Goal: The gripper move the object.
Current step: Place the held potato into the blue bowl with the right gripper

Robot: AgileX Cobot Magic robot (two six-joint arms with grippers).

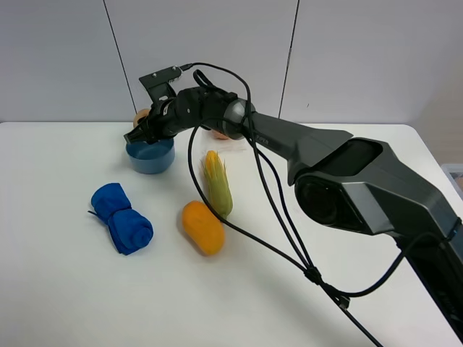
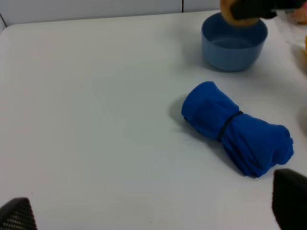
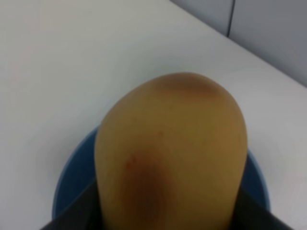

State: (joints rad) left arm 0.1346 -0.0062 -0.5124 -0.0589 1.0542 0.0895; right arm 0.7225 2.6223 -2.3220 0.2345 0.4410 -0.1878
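My right gripper (image 1: 145,130) reaches across to the far left and is shut on the tan-orange peach (image 1: 140,116). It holds the peach just over the blue bowl (image 1: 150,156). In the right wrist view the peach (image 3: 168,153) fills the frame with its reddish dimple showing, the bowl's rim (image 3: 72,167) below it and dark fingers (image 3: 72,221) at its sides. The left wrist view shows the bowl (image 2: 234,43) with the peach (image 2: 240,17) above it. My left gripper (image 2: 153,215) is open and empty over bare table, with only its fingertips (image 2: 290,201) showing.
A rolled blue cloth (image 1: 121,217) lies front left, also in the left wrist view (image 2: 237,129). A corn cob (image 1: 218,182) and an orange mango (image 1: 202,227) lie mid-table. A small tart (image 1: 219,134) peeks out behind the right arm. Black cables hang from the arm.
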